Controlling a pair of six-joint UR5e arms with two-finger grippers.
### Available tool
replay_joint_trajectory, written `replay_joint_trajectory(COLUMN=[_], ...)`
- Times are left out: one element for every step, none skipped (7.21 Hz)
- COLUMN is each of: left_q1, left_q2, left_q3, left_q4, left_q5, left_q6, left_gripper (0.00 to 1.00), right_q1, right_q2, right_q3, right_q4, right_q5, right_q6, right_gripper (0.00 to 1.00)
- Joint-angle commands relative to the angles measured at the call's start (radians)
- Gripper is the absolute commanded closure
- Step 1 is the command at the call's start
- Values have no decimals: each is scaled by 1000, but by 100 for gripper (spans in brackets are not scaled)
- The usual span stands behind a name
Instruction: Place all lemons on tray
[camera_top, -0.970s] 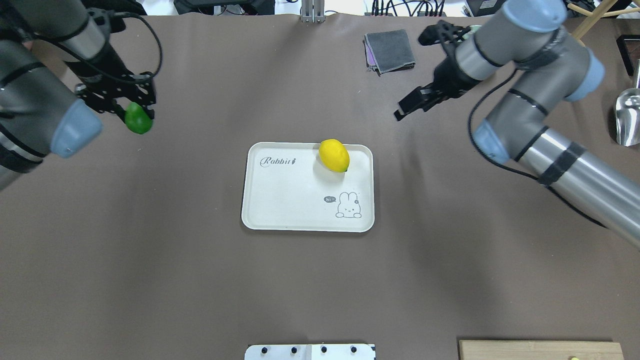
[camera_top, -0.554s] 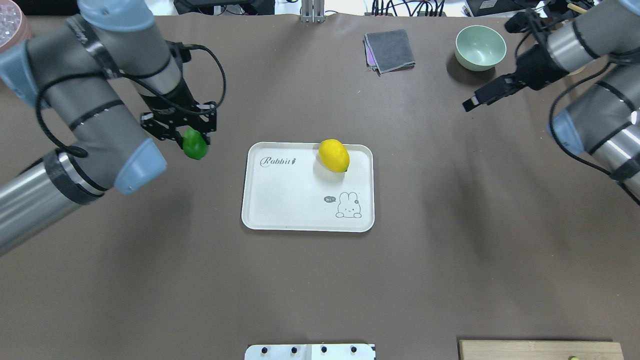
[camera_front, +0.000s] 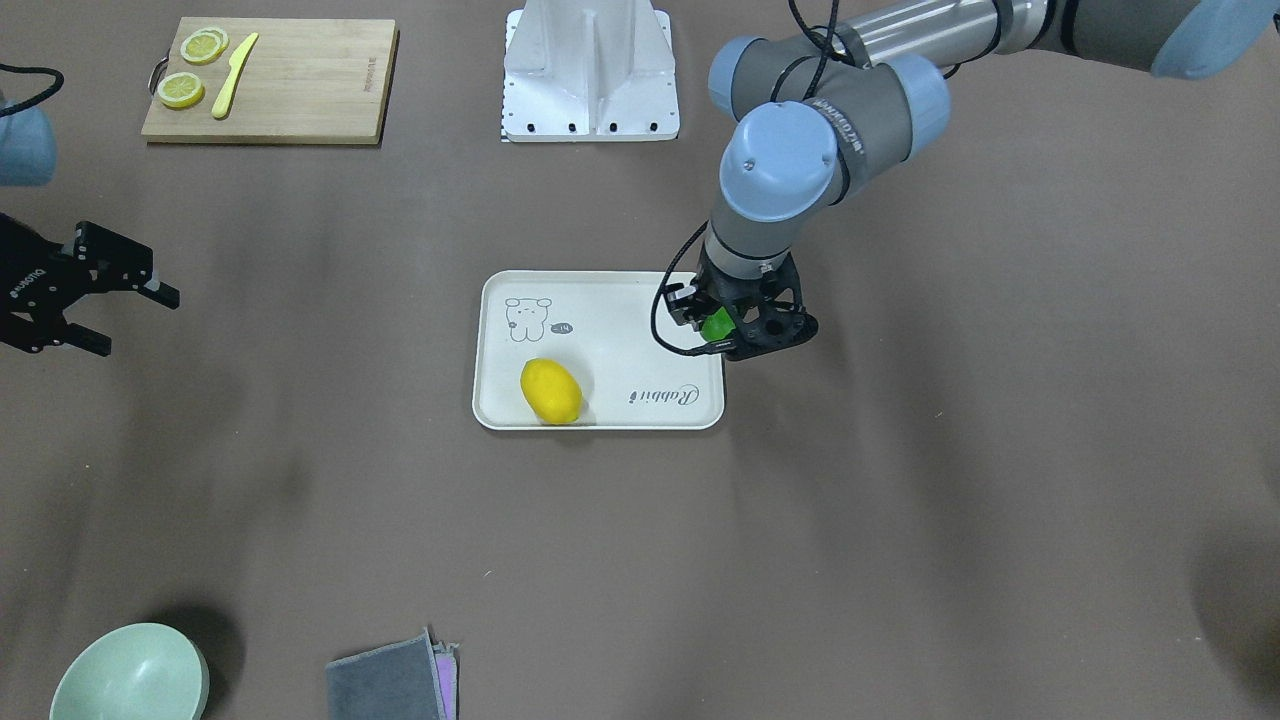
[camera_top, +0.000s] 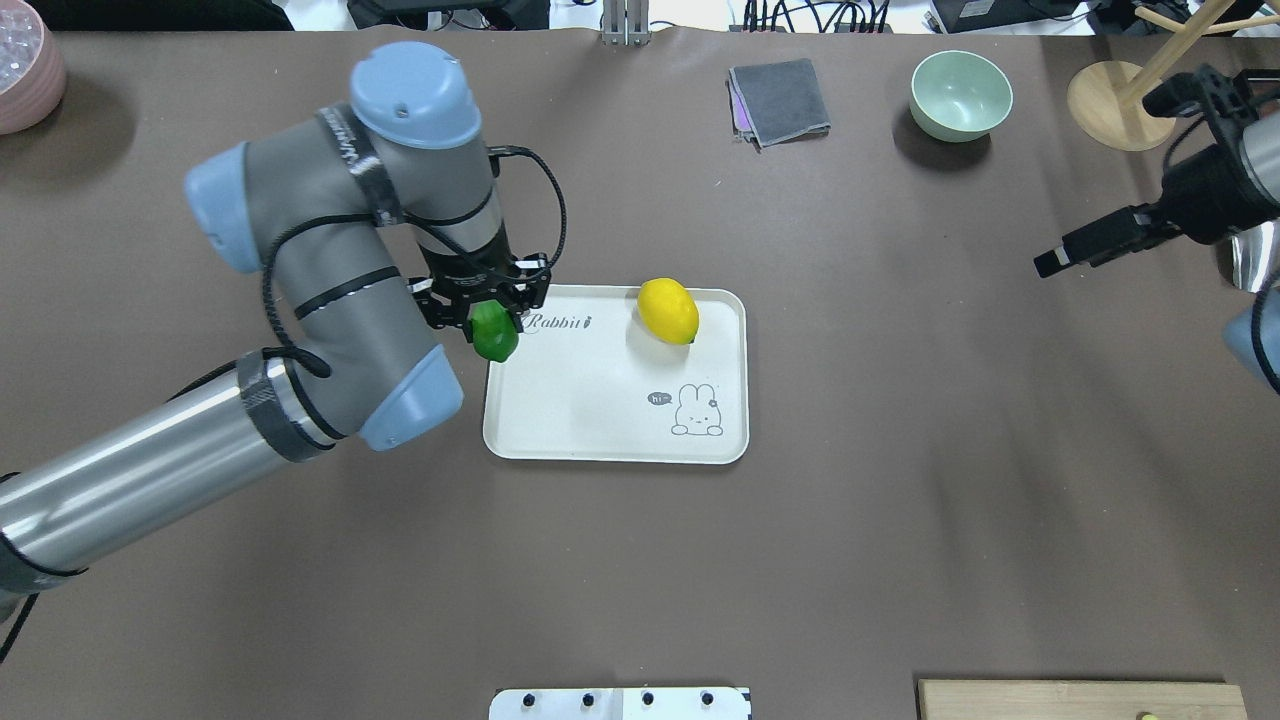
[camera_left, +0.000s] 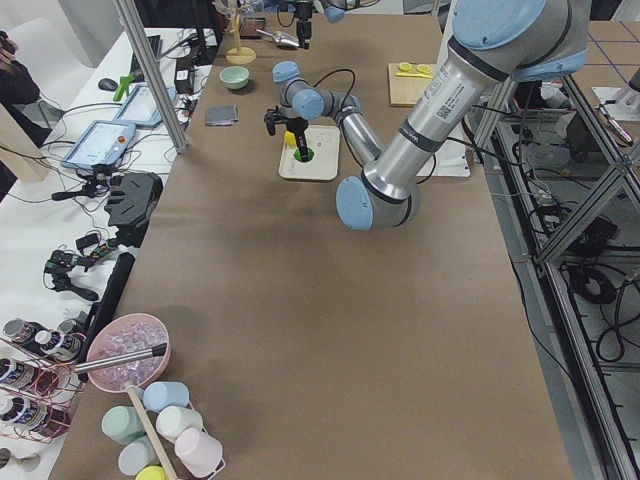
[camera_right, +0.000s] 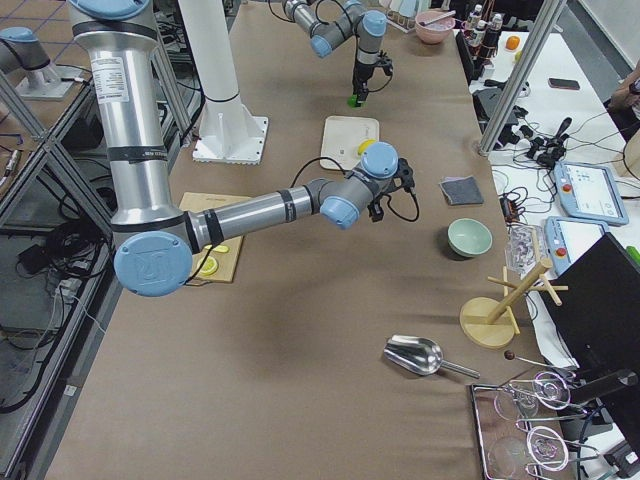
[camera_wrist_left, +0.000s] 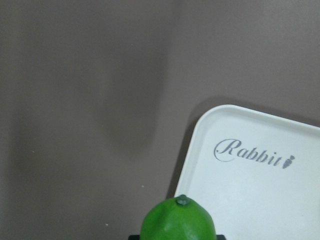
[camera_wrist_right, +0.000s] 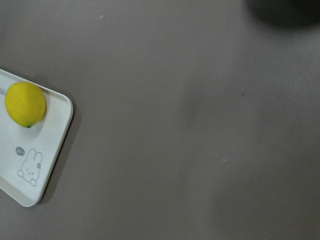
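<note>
The yellow lemon (camera_top: 668, 311) lies on the off-white tray (camera_top: 600, 420) near its far right corner; it also shows in the front view (camera_front: 551, 391) and the right wrist view (camera_wrist_right: 25, 104). My left gripper (camera_top: 488, 322) is shut on the green lemon (camera_top: 494, 334) and holds it above the tray's far left corner, over the rim by the "Rabbit" script. The green lemon also shows in the front view (camera_front: 717, 324) and the left wrist view (camera_wrist_left: 178, 221). My right gripper (camera_front: 120, 312) is open and empty, far off to the tray's right side.
A pale green bowl (camera_top: 961, 94) and a folded grey cloth (camera_top: 779, 101) sit at the far side. A wooden cutting board (camera_front: 272, 80) with lemon slices and a yellow knife lies near the robot's base. A wooden stand (camera_top: 1125, 110) and a metal scoop (camera_top: 1255, 245) are at the right edge.
My left gripper has carried the green lemon rightward, from the far left of the table to the tray's far left corner. My right arm has drawn back to the right edge.
</note>
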Motion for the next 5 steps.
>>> replay_joint_trajectory(left_q1=[31,32,32,32,31], left_q2=[-29,-34,-35,-36,-36], left_q3=[105,143,163,165,157], left_q4=[-99,-133,-153,-154,-154], left_q5=[33,33,33,33,33], left_q6=[-31,-29,-29,-29,-28], left_gripper=[100,94,65,4,2], right_q1=[20,52,115,176,224], right_q2=[-124,-148,-165,-166,-165], right_q3=[100,99,90,90,87], right_q4=[-162,-259,-348,-435,-527], right_q5=[-155,-193,-195,-196,-196], right_q6=[-1,-45,-91,-133,-240], right_gripper=[1,1,1,1,1])
